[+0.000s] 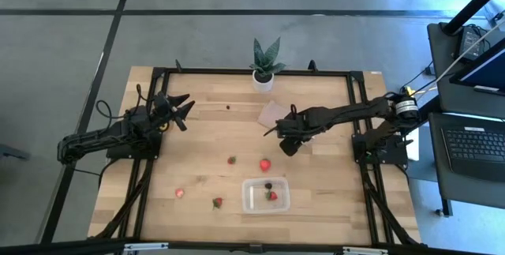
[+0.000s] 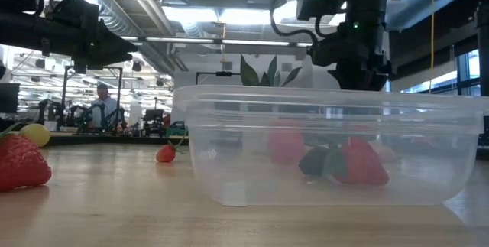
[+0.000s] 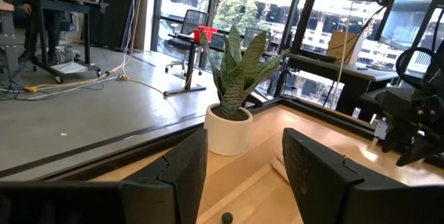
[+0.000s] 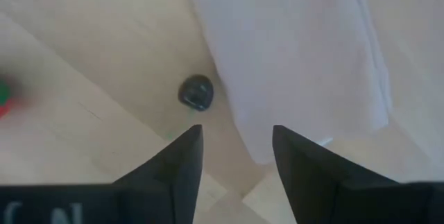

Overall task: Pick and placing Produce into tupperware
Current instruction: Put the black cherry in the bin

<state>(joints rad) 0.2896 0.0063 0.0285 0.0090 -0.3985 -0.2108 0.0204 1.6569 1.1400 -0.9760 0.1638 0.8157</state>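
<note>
tupperware: near edge of table, middle-right; clear, open top.
inside it: one strawberry and one dark berry, touching or nearly so in the low view.
loose strawberries: one just beyond the tupperware, one left of that, one beside the tupperware's left side, one further left.
far berry: small dark one, far side of table, left of the sheet.
sheet: pale flat rectangle, in front of the plant.
plant: white pot, far edge, centre.
my right gripper: over table centre, at the sheet's near-right corner, well apart from the tupperware. Fingers spread, nothing between them. Wrist view looks down on the sheet's edge and a dark berry just beside it.
my left gripper: left side of table, raised, pointing toward the plant. Fingers spread, nothing held.
low view: yellow fruit at far left, behind a strawberry.
</note>
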